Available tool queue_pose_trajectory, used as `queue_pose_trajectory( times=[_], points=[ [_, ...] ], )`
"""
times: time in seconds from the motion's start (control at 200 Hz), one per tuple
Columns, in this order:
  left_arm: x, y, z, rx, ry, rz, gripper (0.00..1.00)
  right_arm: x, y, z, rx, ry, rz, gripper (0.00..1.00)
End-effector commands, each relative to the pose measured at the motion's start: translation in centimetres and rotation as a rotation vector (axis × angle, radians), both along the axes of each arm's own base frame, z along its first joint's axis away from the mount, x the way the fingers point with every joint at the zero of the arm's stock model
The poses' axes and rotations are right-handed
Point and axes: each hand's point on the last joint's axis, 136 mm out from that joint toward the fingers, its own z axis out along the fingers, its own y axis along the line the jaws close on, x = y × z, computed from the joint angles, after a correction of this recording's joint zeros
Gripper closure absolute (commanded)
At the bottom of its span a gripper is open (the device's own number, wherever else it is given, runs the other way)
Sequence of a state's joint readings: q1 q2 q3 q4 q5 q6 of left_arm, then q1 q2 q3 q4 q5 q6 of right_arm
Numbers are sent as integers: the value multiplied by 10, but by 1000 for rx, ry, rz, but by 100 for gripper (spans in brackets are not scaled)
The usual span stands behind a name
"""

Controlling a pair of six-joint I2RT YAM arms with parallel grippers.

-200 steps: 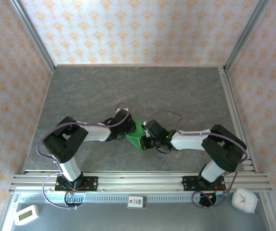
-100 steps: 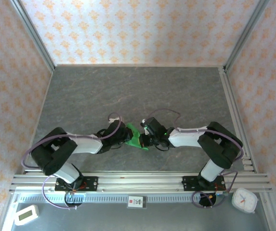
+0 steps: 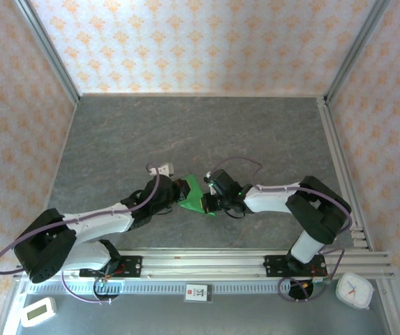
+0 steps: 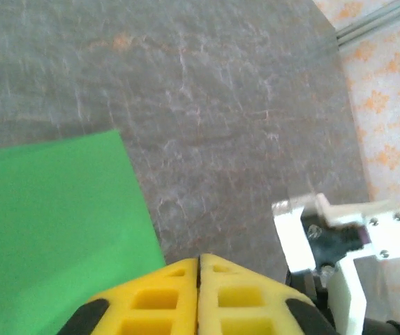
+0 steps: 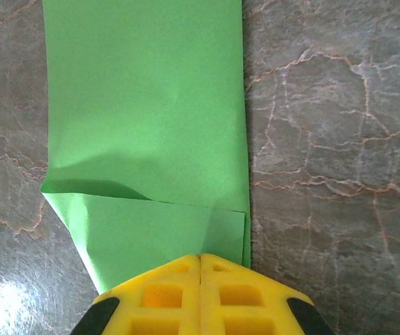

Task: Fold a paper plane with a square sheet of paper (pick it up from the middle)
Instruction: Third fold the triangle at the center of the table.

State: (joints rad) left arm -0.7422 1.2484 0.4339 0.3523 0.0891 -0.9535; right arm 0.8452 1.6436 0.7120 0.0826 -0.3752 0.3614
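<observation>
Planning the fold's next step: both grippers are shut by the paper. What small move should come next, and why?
Probably lower the shut left gripper onto the paper to press it flat: its tips hover well above the paper's edge, while the shut right gripper meets the folded end, where the crease looks puffy.

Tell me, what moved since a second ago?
The left arm stretched out and raised its gripper, its elbow swinging left and nearer, and its fingers shut above the folded green paper. The right arm, its shut fingers and the paper barely moved.
</observation>
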Motion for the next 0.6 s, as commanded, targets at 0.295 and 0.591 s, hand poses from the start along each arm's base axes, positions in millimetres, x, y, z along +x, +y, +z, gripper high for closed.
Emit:
queue_pose_trajectory(
  times=[0.295,0.591],
  points=[
    [-23,-27,-37,-65,70,-113,100,-5,-12,-21,-62,33,0,100],
    [-16,-38,-45,-32,77,-144,100,-6,-12,-22,-61,35,3,100]
  ],
)
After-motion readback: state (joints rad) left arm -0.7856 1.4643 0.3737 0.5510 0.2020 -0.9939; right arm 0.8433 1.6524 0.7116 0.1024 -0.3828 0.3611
